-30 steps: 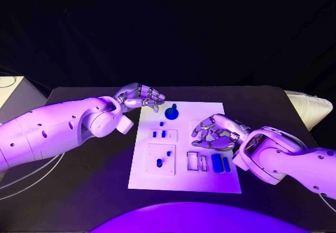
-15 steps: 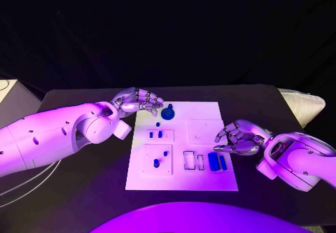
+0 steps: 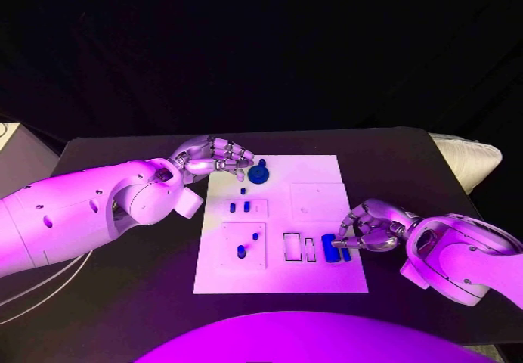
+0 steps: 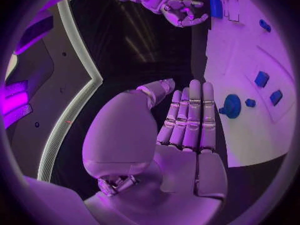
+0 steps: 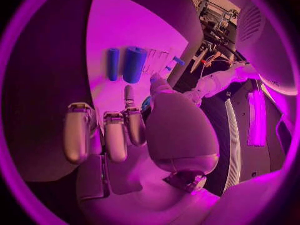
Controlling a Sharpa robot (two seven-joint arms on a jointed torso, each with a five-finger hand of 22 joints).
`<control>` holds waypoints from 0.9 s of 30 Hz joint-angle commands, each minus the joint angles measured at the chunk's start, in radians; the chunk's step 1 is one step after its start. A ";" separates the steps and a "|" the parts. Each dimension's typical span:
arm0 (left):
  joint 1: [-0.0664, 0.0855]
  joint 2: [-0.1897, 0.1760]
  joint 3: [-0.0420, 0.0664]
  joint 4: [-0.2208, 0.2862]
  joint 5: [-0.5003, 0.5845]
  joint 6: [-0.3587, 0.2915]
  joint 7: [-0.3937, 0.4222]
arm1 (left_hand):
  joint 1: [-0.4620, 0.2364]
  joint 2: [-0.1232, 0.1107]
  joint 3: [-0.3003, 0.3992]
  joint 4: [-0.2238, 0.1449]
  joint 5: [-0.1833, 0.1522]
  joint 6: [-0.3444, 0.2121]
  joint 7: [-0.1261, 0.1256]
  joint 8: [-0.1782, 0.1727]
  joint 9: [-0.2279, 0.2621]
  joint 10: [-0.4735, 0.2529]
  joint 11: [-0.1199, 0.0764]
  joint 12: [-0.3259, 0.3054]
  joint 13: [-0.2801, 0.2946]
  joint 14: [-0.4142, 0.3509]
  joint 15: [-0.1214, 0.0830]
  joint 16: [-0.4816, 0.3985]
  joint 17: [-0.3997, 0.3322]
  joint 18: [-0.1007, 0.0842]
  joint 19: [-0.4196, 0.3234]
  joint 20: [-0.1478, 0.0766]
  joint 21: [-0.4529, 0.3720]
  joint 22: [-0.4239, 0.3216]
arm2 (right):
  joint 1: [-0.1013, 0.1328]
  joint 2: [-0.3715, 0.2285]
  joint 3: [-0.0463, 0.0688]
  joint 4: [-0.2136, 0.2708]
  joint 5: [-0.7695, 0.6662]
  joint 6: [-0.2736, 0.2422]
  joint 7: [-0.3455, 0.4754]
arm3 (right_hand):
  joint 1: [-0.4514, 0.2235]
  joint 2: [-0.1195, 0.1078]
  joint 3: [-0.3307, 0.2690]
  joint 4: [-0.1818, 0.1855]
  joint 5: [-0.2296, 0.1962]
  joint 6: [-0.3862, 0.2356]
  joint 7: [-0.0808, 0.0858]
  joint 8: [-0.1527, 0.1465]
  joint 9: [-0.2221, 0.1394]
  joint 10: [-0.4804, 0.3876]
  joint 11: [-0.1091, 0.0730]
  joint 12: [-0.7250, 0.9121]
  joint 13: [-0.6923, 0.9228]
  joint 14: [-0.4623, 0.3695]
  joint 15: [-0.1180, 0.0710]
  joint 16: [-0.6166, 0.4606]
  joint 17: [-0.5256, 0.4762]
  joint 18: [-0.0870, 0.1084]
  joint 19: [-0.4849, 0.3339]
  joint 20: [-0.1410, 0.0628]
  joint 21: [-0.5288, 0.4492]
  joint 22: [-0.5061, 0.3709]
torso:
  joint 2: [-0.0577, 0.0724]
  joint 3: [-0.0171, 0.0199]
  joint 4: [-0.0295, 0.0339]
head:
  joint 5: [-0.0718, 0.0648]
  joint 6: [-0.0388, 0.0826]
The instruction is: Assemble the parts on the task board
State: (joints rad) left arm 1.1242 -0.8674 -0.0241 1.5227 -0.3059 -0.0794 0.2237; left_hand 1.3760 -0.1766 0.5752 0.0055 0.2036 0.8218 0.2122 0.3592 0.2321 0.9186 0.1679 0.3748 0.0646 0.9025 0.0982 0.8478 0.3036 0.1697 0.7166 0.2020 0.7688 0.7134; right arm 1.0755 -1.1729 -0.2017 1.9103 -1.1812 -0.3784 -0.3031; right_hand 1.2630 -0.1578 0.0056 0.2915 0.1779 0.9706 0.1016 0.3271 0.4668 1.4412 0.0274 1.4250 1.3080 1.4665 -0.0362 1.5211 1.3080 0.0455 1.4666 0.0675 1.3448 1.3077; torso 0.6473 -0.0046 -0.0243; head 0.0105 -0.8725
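The white task board (image 3: 316, 276) lies mid-table. A round blue part (image 3: 259, 174) stands near its far left corner, with small blue parts (image 3: 239, 206) just below it and two more (image 3: 249, 244) on a raised square plate. Two blue blocks (image 3: 335, 249) lie by the board's right edge. My left hand (image 3: 218, 157) hovers at the far left corner beside the round part (image 4: 231, 105); my left hand (image 4: 187, 130) holds nothing, fingers straight and together. My right hand (image 3: 367, 229) hovers at the right edge, loosely curled and holding nothing, fingertips close to the blocks (image 5: 128, 64).
Two empty rectangular slots (image 3: 298, 247) lie left of the blue blocks. A plain square plate (image 3: 314, 201) sits on the board's right half. A pale ribbed object (image 3: 468, 162) lies at the table's right edge, and bare black table (image 3: 414, 170) surrounds the board.
My right hand swung from over the board's middle out to the right, then came toward the blue blocks. The left hand stayed by the round part. The camera view shifted.
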 commanded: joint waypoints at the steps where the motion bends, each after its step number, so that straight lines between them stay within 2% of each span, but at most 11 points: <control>1: -0.001 0.000 0.000 0.005 0.010 0.002 0.007 | -0.006 0.001 -0.004 0.003 0.003 -0.005 0.026 0.003 -0.001 -0.004 0.004 -0.002 0.001 0.000 0.006 -0.005 -0.001 0.011 0.009 0.001 -0.003 -0.001 | -0.009 0.010 0.000 -0.005 -0.079 -0.019 -0.078 | -0.011 0.005 -0.019 0.001 0.003 0.011 -0.001 0.007 0.002 0.007 -0.004 0.004 0.097 0.078 -0.009 0.006 0.138 -0.007 0.059 -0.009 0.008 0.213 | 0.000 0.0014 -0.0006 | 0.000 0.000; 16: -0.001 0.000 0.000 0.007 0.011 0.009 0.002 | -0.010 0.001 -0.005 0.006 0.003 -0.006 0.026 0.003 -0.002 -0.005 0.004 -0.002 0.001 0.000 0.006 -0.005 0.000 0.011 0.009 0.002 -0.006 -0.003 | -0.049 0.070 0.000 -0.027 -0.161 -0.040 -0.114 | -0.015 0.018 -0.051 0.001 0.006 0.016 -0.004 0.016 0.006 0.011 -0.006 0.007 0.104 0.079 -0.010 0.008 0.144 -0.008 0.059 -0.010 0.014 0.214 | 0.000 0.0022 -0.0016 | -0.001 0.000; 19: -0.002 0.000 0.000 0.006 0.011 0.012 -0.001 | -0.010 0.001 -0.005 0.006 0.003 -0.006 0.026 0.003 -0.002 -0.005 0.004 -0.002 0.001 0.000 0.006 -0.005 0.000 0.011 0.009 0.002 -0.006 -0.003 | -0.056 0.082 0.000 -0.032 -0.170 -0.048 -0.121 | -0.016 0.020 -0.060 0.002 0.009 0.018 -0.005 0.019 0.007 0.011 -0.007 0.008 0.106 0.079 -0.011 0.008 0.144 -0.008 0.059 -0.010 0.015 0.214 | 0.001 0.0029 0.0003 | 0.000 0.000; 27: -0.002 -0.001 0.000 0.006 0.011 0.013 -0.006 | -0.010 0.001 -0.005 0.006 0.003 -0.006 0.026 0.003 -0.002 -0.005 0.004 -0.002 0.001 0.000 0.006 -0.005 0.000 0.011 0.009 0.002 -0.006 -0.003 | -0.067 0.113 0.000 -0.046 -0.179 -0.047 -0.137 | -0.019 0.023 -0.084 0.002 0.025 0.021 -0.007 0.026 0.009 0.016 -0.009 0.011 0.112 0.080 -0.013 0.009 0.147 -0.008 0.059 -0.012 0.018 0.214 | 0.000 0.0004 0.0005 | 0.000 0.000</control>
State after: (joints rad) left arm 1.1229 -0.8690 -0.0241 1.5264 -0.3013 -0.0786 0.2169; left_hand 1.3760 -0.1767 0.5725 0.0082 0.2036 0.8218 0.2122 0.3592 0.2311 0.9186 0.1679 0.3748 0.0646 0.9025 0.0982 0.8478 0.3036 0.1697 0.7204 0.2057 0.7689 0.7113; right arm 1.0135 -1.0634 -0.1999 1.8692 -1.3327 -0.4246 -0.4130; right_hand 1.2484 -0.1433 -0.0743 0.2936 0.1975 0.9857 0.0940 0.3527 0.4791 1.4503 0.0184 1.4326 1.3077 1.4666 -0.0433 1.5248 1.3077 0.0454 1.4664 0.0605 1.3574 1.3073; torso 0.6481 -0.0029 -0.0239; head 0.0104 -0.8727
